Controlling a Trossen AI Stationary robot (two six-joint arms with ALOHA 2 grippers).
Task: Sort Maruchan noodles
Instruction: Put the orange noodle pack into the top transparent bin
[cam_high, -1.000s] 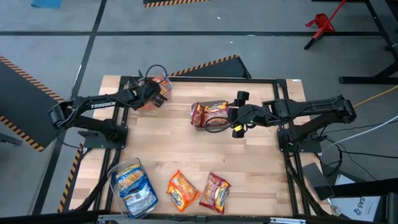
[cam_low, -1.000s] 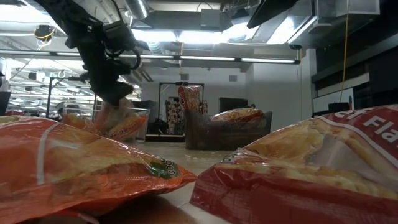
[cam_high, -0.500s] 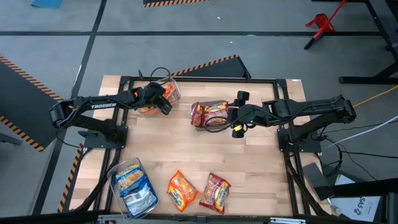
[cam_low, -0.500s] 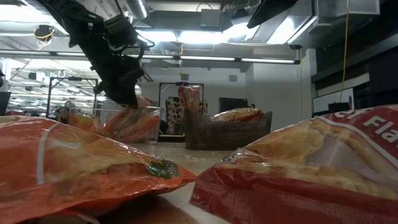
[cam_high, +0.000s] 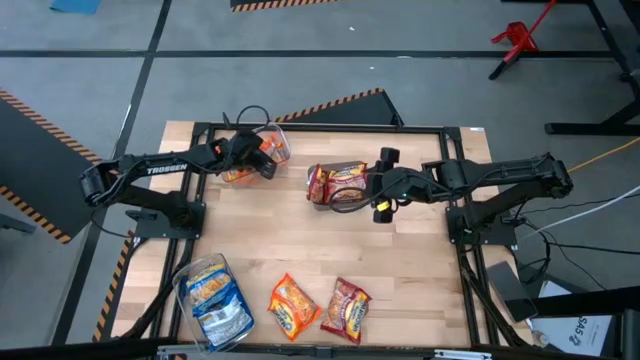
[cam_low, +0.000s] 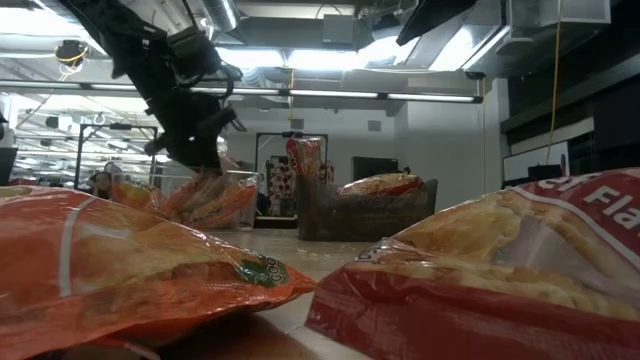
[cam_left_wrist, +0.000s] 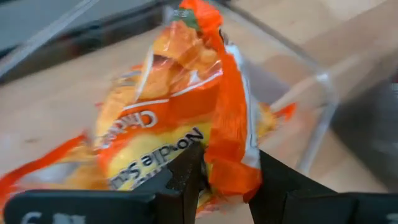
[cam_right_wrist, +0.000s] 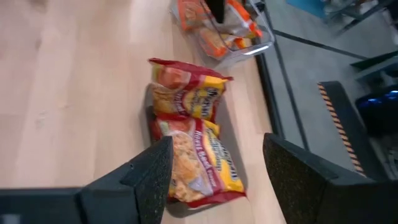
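Note:
My left gripper (cam_high: 262, 160) is over the clear bin (cam_high: 272, 140) at the table's far left, shut on an orange Maruchan packet (cam_left_wrist: 180, 99) that stands in the bin among other orange packets (cam_low: 205, 198). My right gripper (cam_high: 380, 200) is open, just right of the bin of red packets (cam_high: 337, 183) at the far middle, touching nothing. A bin of blue-and-white packets (cam_high: 215, 300) sits at the near left. One loose orange packet (cam_high: 293, 305) and one loose red packet (cam_high: 346, 308) lie flat near the near edge. My left gripper pinches the orange packet between its two fingers (cam_left_wrist: 186, 180) by a crinkled side edge (cam_left_wrist: 227, 158). The fingers come slanting down from above. The packet stands on edge, its far end down inside the clear bin among the other orange packets.
The black frame rail (cam_high: 330, 127) runs along the far edge behind both bins. Bare wood (cam_high: 330, 245) lies between the far bins and the loose packets near the near edge. The low view is half filled by those two loose packets (cam_low: 480, 270).
My left gripper has carried the orange packet a little toward the table's right and down into the clear bin, then held nearly still, staying shut on it.

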